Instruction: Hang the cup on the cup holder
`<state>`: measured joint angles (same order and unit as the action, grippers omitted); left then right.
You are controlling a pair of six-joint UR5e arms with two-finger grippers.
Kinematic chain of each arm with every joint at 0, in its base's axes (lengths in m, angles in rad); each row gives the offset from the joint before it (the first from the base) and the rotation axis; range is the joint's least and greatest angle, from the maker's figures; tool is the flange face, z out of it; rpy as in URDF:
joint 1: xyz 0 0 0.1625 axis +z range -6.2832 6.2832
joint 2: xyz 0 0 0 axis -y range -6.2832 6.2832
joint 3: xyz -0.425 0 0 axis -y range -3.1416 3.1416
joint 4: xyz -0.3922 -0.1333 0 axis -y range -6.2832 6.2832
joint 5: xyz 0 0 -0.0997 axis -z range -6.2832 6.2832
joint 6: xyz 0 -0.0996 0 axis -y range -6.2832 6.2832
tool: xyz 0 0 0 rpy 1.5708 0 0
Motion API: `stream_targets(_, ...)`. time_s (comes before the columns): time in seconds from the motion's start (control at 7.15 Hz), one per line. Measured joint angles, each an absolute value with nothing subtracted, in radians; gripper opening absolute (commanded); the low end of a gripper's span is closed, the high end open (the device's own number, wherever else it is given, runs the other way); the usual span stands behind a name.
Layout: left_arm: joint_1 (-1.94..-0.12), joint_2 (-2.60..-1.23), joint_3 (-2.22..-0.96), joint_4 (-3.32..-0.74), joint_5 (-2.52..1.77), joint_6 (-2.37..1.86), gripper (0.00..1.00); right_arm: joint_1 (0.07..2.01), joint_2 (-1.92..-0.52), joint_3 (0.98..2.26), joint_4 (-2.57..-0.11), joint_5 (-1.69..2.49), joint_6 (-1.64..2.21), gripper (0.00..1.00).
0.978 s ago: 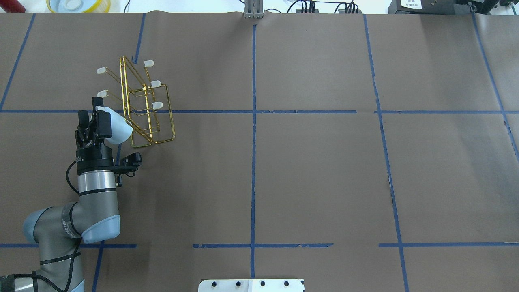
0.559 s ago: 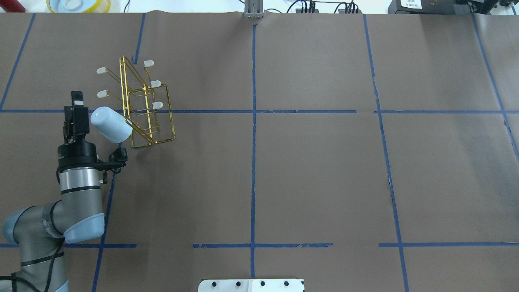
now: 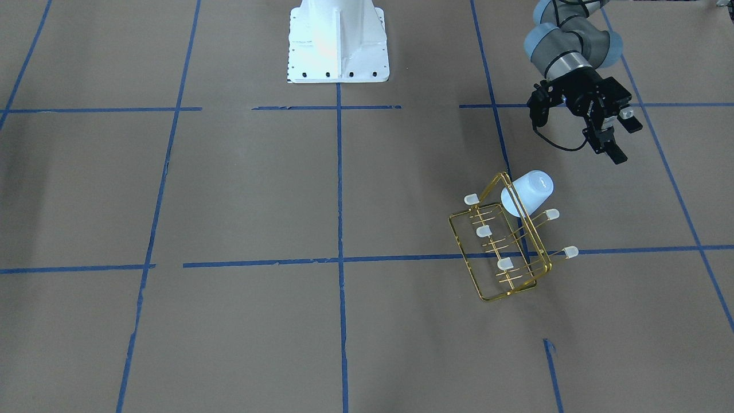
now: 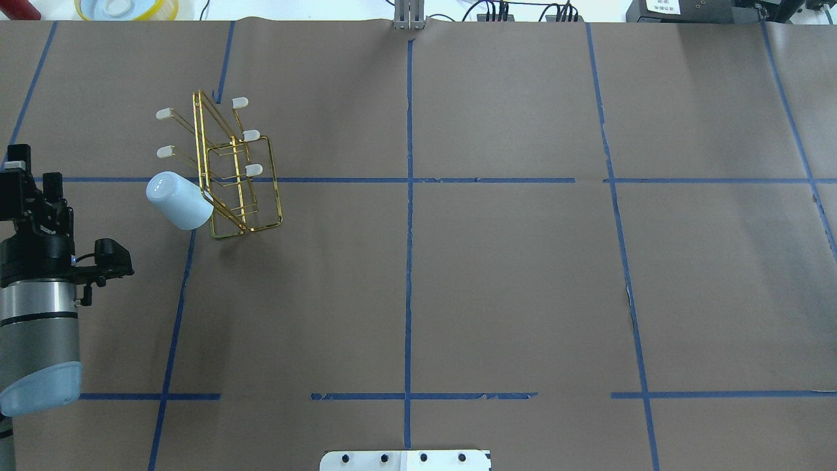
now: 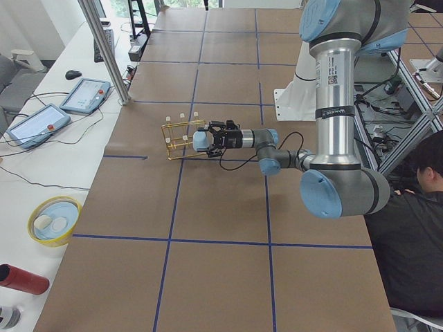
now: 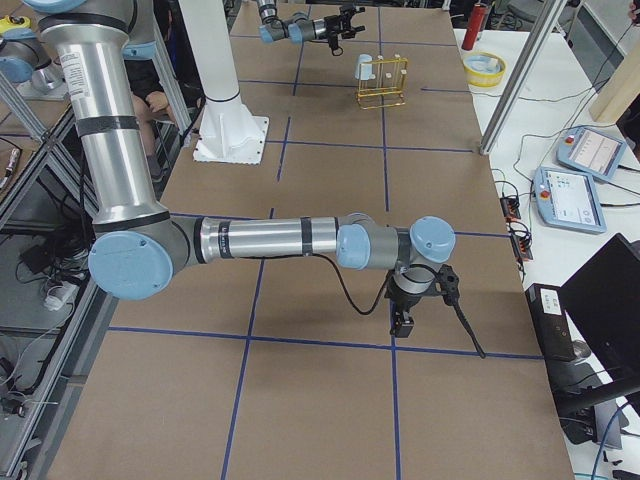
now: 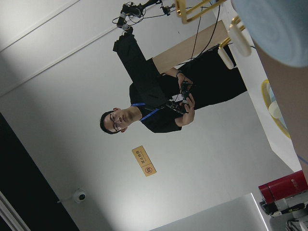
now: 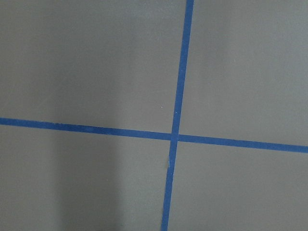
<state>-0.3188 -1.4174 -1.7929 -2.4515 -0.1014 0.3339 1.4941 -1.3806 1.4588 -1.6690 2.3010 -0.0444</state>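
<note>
1. Since the left gripper [image 4: 33,171] hangs well apart from the cup [image 4: 178,208], fingers spread wide w/ nothing btwn them, you're likely at the retreat. Hold the arm out on that side and don't sweep near the wire.
2. Cup sits tilted on the cup holder [image 4: 278,196], closed end up and outward, mouth against the gold frame. It looks hung over the robot-side prong of that row, but the prong is hidden. Check it's seated, not just leaning, before calling it done.
3. Five whitish caps [image 4: 163,114] show; the sixth is prob. inside the cup.
4. Right gripper [image 6: 400,322] is far off at the table's other end, seen from the side cams, its fingers wide open. Leave it parked.
5. Writing: the wall sign [image 7: 144,161] in the left wrist cam has a red prohibition mark; its text is too small to read.
</note>
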Motion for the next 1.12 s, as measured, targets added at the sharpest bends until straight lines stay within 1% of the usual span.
stream_targets(0.28, -0.319, -1.370, -1.828, -2.604, -0.244, 0.091, 1.00, 1.494, -1.381, 1.459, -1.669, 2.301, -0.044, 1.00)
stream_targets(0.7, -0.333, -1.354, -1.839, -2.830, -0.439, -0.237, 1.00, 1.494, -1.381, 1.460, -1.669, 2.301, -0.044, 1.00)
stream_targets(1.12, -0.347, -1.347, -1.846, -2.888, -0.603, -0.757, 1.00, 1.494, -1.381, 1.459, -1.669, 2.301, -0.044, 1.00)
